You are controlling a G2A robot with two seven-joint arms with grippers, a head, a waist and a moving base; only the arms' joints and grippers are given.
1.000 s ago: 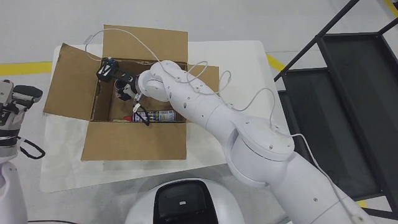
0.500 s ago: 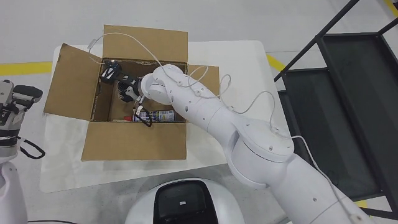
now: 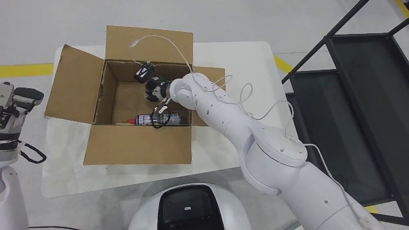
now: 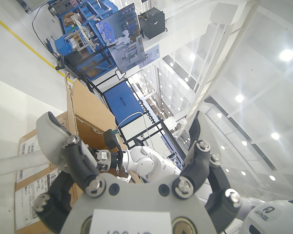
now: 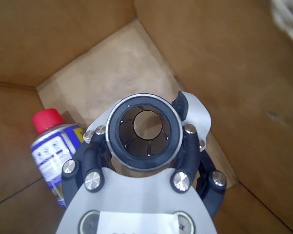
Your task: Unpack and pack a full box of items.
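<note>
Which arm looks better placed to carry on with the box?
Right, probably. The right tool is down inside the cardboard box, shut on a black cylinder, with the spray can lying close by. The left tool is open, off beside the table, pointing up toward the ceiling.

box (image 3: 102, 102) top open, flaps folded out, entry from above | spray can (image 3: 160, 119) lies along lower wall, frame centre | right hand (image 3: 153, 92) clamped on metal sleeve (image 5: 113, 135), with its arm, blocks inside centre and right wall | bare floor in left half | counter (image 3: 243, 57) strip right of box
</note>
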